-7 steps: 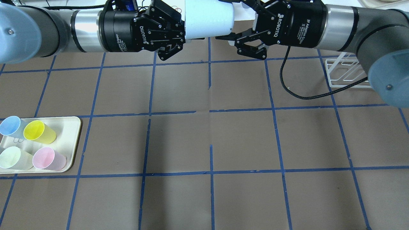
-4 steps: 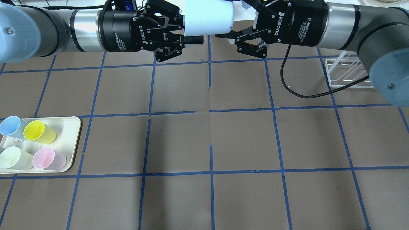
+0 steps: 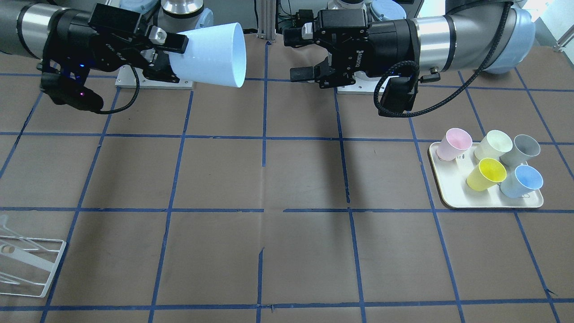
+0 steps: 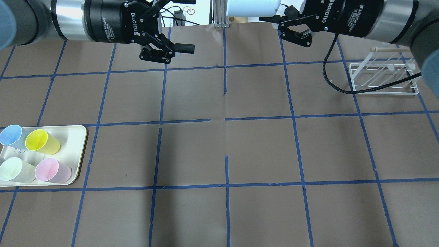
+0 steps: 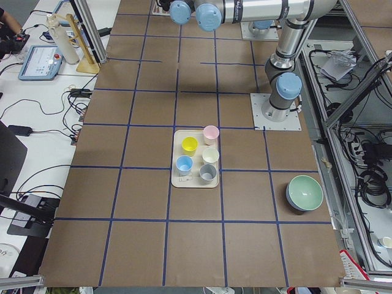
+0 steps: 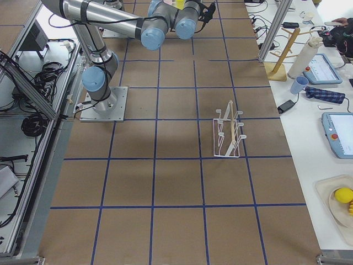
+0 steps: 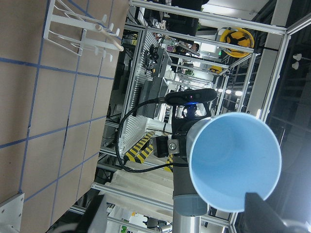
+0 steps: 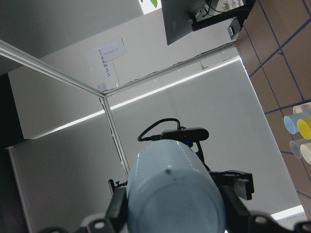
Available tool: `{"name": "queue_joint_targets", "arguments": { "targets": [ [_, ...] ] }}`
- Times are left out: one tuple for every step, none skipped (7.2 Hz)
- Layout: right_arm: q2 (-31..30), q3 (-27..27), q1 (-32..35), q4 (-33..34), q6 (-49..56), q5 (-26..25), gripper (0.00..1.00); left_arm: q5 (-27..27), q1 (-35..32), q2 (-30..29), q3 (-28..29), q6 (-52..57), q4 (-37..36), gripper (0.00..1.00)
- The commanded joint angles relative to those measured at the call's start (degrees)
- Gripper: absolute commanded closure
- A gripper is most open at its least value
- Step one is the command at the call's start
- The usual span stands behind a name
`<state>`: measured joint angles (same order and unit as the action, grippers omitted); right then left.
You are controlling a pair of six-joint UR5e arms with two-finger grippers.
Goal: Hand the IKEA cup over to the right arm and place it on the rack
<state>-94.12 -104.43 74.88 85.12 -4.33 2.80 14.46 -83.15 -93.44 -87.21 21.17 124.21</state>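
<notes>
The IKEA cup point(image 3: 210, 54), pale blue, lies sideways in the air with its base end in my right gripper point(image 3: 176, 60). That gripper is shut on it. Its sky-blue mouth point(image 7: 235, 162) faces my left gripper point(image 3: 293, 54), which is open, empty and a short gap away. In the overhead view the cup point(image 4: 252, 7) is at the top edge in the right gripper point(image 4: 267, 12), and the left gripper point(image 4: 187, 25) is apart to its left. The white wire rack point(image 4: 384, 77) stands on the table under the right arm; it also shows in the front-facing view point(image 3: 27, 264).
A cream tray point(image 4: 77, 137) on my left side holds several cups, among them a yellow one point(image 4: 41, 141) and a blue one point(image 4: 12, 134). A green bowl point(image 5: 304, 193) sits near the table's left end. A black cable point(image 4: 343, 87) hangs from the right wrist over the rack.
My left gripper has opened, let go of the cup and drawn back to the left. My right gripper has kept hold of the cup and carried it right and away.
</notes>
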Motion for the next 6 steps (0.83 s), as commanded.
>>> {"name": "queue_joint_targets", "arguments": {
  "targets": [
    [0.0, 0.8, -4.6, 1.1, -0.1, -7.6, 0.87, 17.9, 0.1, -0.9, 2.1, -11.9, -13.7, 0.0],
    [0.2, 2.4, -5.3, 1.5, -0.2, -14.2, 0.87, 24.7, -0.2, -1.3, 1.9, -14.8, -20.3, 0.0],
    [0.0, 4.0, -6.1, 1.4, 0.2, -24.1, 0.87, 34.7, -1.0, -1.1, 1.9, -15.1, -22.0, 0.0],
    [-0.2, 4.8, -6.1, 1.5, 1.2, -33.4, 0.87, 44.5, -1.2, -0.4, 2.1, -15.4, -24.4, 0.0],
    [-0.2, 5.5, -6.1, 1.5, 3.0, -40.7, 0.87, 53.8, -1.4, -0.6, 2.1, -18.1, -28.3, 0.0],
    [-0.2, 6.2, -6.1, 1.5, 4.9, -47.5, 0.87, 62.7, -2.2, -1.0, 2.1, -20.7, -30.3, 0.0]
  ]
}}
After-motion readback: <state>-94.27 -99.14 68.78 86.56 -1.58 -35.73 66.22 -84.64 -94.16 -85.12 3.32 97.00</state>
